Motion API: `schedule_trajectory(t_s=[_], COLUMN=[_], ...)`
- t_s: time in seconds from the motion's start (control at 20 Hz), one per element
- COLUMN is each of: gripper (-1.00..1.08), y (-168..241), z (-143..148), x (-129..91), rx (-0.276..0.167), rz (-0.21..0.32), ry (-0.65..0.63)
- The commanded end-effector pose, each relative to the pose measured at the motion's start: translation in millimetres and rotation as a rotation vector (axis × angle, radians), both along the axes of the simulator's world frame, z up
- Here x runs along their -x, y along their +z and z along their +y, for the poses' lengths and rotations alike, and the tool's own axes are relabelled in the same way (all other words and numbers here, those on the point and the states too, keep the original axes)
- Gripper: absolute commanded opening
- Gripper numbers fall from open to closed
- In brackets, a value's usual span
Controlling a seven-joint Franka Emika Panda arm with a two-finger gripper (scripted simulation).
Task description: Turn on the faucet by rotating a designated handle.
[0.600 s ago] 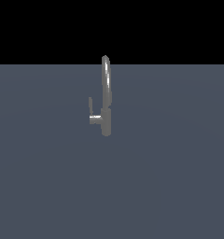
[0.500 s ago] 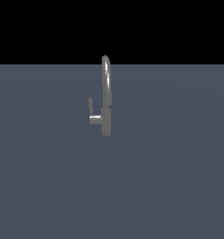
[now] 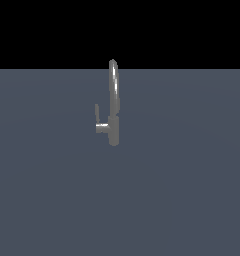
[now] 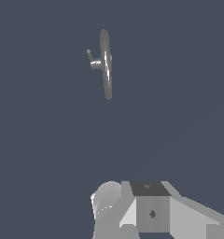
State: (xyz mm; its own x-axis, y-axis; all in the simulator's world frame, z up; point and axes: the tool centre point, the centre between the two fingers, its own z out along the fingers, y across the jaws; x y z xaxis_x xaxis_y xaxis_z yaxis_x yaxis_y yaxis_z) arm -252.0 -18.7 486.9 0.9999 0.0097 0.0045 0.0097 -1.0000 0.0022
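Observation:
The faucet [image 3: 114, 127] is a slim grey metal tap standing upright on the flat grey floor, with a tall narrow arched spout [image 3: 113, 82]. The handle [image 3: 102, 127] is a short stub sticking out to the exterior view's left, ending in a thin lever [image 3: 97, 113] that points up. The wrist view shows the faucet [image 4: 106, 70] from above and at a distance, with its handle [image 4: 95, 64] out to one side. No gripper fingers show in either view. The arm does not show in the exterior view.
Bulky white and grey parts of the robot arm [image 4: 146, 212] fill the edge of the wrist view, well apart from the faucet. The plain grey floor [image 3: 182, 200] stretches all around the faucet, with a black background behind.

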Motion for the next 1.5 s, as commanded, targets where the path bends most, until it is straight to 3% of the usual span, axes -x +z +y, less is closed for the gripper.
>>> schedule_trajectory(t_s=[0.0, 0.3, 0.6, 0.95, 1.45], gripper=[-1.00, -1.00, -1.00, -1.00, -1.00], y=[0.1, 8.9, 30.9, 69.5, 114.1], z=[0.0, 3.3, 13.7, 39.4, 103.0], x=[-0.4, -0.7, -1.3, -2.4, -13.8], rx=[0.000, 0.005, 0.019, 0.049, 0.114], rz=[0.000, -0.028, -0.099, -0.234, -0.453], ry=[0.000, -0.030, -0.107, -0.253, -0.494])
